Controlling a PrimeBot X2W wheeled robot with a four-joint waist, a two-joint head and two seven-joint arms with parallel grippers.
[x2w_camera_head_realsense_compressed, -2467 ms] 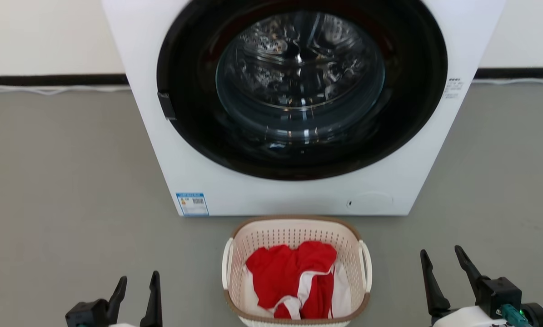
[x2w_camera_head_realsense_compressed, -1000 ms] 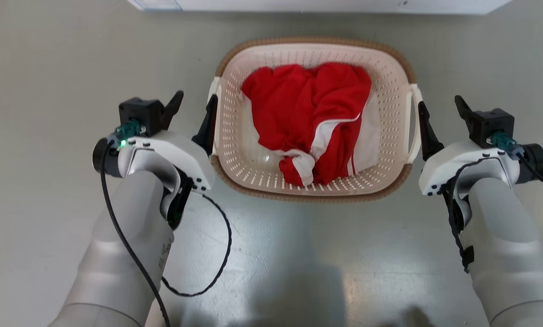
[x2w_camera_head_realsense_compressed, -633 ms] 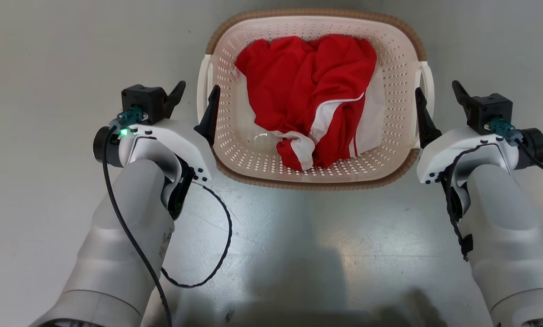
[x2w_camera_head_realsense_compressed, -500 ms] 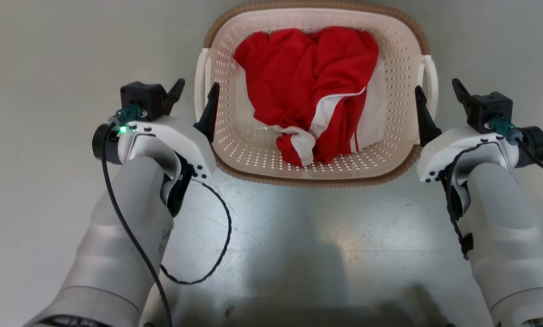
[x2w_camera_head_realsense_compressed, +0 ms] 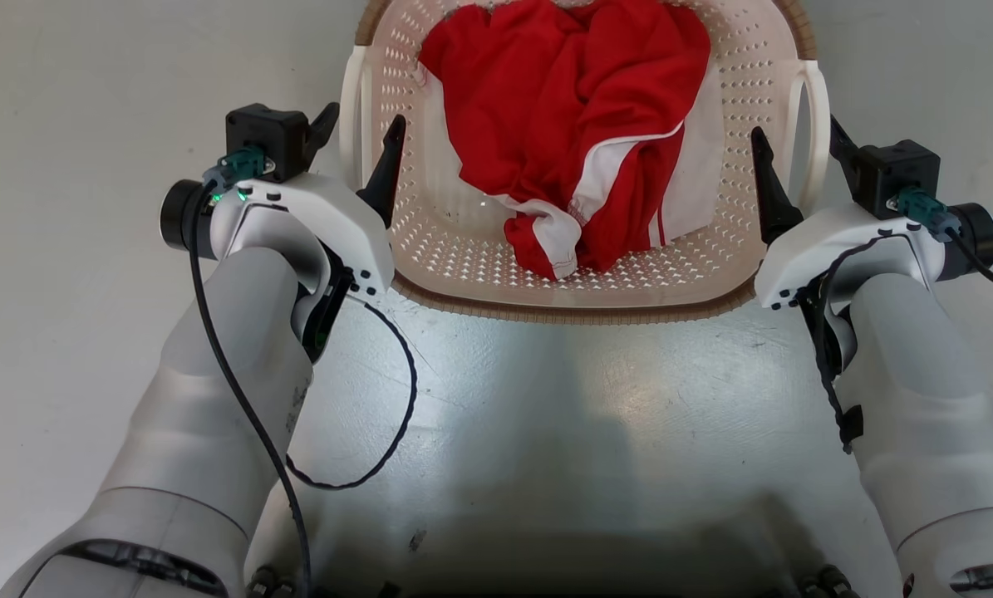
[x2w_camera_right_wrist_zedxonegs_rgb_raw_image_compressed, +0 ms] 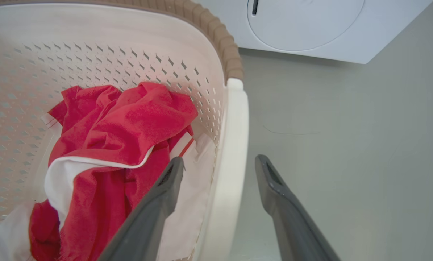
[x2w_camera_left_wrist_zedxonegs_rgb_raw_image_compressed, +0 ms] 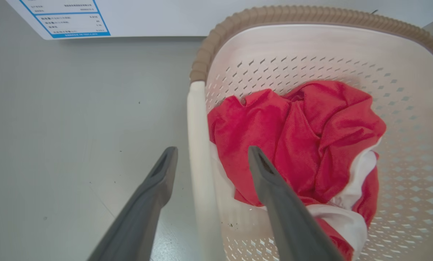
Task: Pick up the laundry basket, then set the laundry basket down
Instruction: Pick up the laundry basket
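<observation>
The laundry basket (x2w_camera_head_realsense_compressed: pixel 463 249) lies between the 2 arms. The left gripper (x2w_camera_head_realsense_compressed: pixel 361 124) and right gripper (x2w_camera_head_realsense_compressed: pixel 795 131), both spread, each straddle 1 handle (x2w_camera_left_wrist_zedxonegs_rgb_raw_image_compressed: pixel 198 145) lengthwise.

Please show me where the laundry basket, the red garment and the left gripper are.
laundry basket (x2w_camera_head_realsense_compressed: pixel 571 309): head view, on the brown near rim.
red garment (x2w_camera_left_wrist_zedxonegs_rgb_raw_image_compressed: pixel 292 134): left wrist view, on its crumpled middle.
left gripper (x2w_camera_left_wrist_zedxonegs_rgb_raw_image_compressed: pixel 212 150): left wrist view, midway between its two fingertips.

A laundry area: a white washing machine (x2w_camera_right_wrist_zedxonegs_rgb_raw_image_compressed: pixel 375 32) base with its blue-edged label (x2w_camera_left_wrist_zedxonegs_rgb_raw_image_compressed: pixel 71 18) stands on bare grey floor (x2w_camera_head_realsense_compressed: pixel 64 249), near a laundry basket (x2w_camera_head_realsense_compressed: pixel 463 241) holding red-and-white clothing (x2w_camera_head_realsense_compressed: pixel 579 124).
</observation>
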